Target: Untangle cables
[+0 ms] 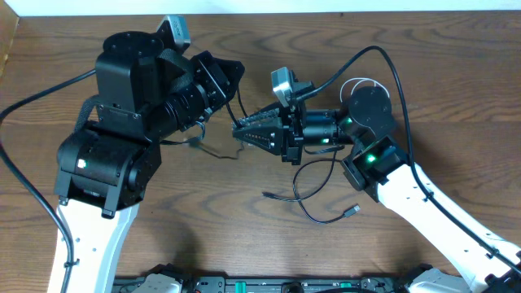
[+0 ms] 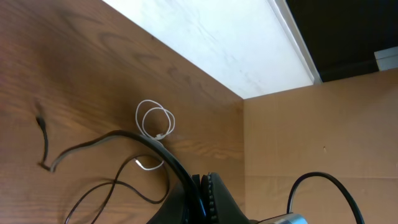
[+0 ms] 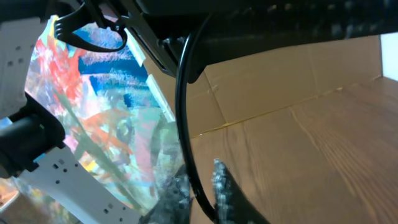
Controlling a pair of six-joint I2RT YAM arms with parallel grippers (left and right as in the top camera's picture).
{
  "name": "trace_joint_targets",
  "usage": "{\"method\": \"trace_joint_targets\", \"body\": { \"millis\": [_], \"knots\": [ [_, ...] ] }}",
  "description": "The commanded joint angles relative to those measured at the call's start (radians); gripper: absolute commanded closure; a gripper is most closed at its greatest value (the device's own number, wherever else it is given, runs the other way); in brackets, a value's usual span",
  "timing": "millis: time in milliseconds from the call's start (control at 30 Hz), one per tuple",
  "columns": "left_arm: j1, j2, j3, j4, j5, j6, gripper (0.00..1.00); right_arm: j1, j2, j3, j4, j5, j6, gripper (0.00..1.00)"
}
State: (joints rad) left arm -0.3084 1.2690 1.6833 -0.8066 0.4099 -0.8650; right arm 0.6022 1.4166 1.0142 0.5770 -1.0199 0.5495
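- Brown wood-grain table [image 1: 203,244] lies under both my arms; cardboard [image 2: 311,137] walls its left edge.
- My left arm [image 1: 122,122], bulky and black, fills the left side of the overhead view, with its wrist reaching toward the middle of the table.
- My left pincer [image 1: 230,75] sits at the tip of that wrist. Its fingers are mostly hidden from above, but in its own camera it is pressed together.
- The black cable [image 3: 181,93] runs as a taut line from the dark bulk of my left wrist down to my right fingertips. More of it trails over the wood in loose curves below both pincers, and one small plug [image 1: 352,212] lies near my right forearm.
- My right pincer [image 1: 238,129] points left, its tip just below my left one. In its own camera the fingers [image 3: 225,186] stand close on either side of the black cable, pinching it.
- The white cable [image 2: 137,119] lies in a small coil flat on the table, close to the far edge and just beyond my right arm's round joint [image 1: 370,106], apart from the black one.
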Motion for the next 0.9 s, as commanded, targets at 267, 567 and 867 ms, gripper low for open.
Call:
{"method": "trace_joint_targets", "body": {
  "millis": [267,567,867],
  "knots": [
    [0.003,-0.001,0.006,-0.020,0.009,-0.005,0.92,0.007,0.005,0.007,-0.021,0.029,0.019,0.99],
    [0.003,-0.001,0.005,-0.069,0.009,0.046,0.85,0.005,0.005,0.007,-0.039,0.112,0.090,0.99],
    [0.003,0.010,0.001,-0.118,0.010,0.167,0.73,0.006,0.005,0.007,-0.026,0.120,0.109,0.99]
  ]
}}
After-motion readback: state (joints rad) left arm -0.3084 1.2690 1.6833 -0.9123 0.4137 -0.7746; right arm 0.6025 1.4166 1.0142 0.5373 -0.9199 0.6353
